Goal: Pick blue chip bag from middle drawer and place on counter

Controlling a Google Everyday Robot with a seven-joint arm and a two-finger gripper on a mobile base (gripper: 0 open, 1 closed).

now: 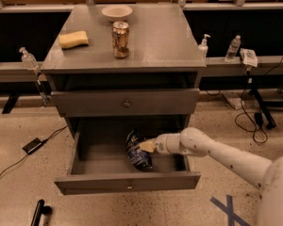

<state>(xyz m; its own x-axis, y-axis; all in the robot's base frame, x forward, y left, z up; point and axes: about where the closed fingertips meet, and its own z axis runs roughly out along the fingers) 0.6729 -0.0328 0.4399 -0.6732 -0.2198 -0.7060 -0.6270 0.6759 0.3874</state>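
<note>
My gripper (147, 146) sat in the open middle drawer (99, 182) against the blue chip bag (137, 154) at my 9 o'clock, its grip beyond telling, with bare floor leftward and the counter (165, 41) at 12 o'clock.

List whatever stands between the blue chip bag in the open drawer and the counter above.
The gripper is at the blue chip bag in the middle drawer, nothing between them. Going up, the partly open upper drawer and the edge of the counter sit above the drawer's rear. A can, sponge and bowl stand on the counter.
</note>
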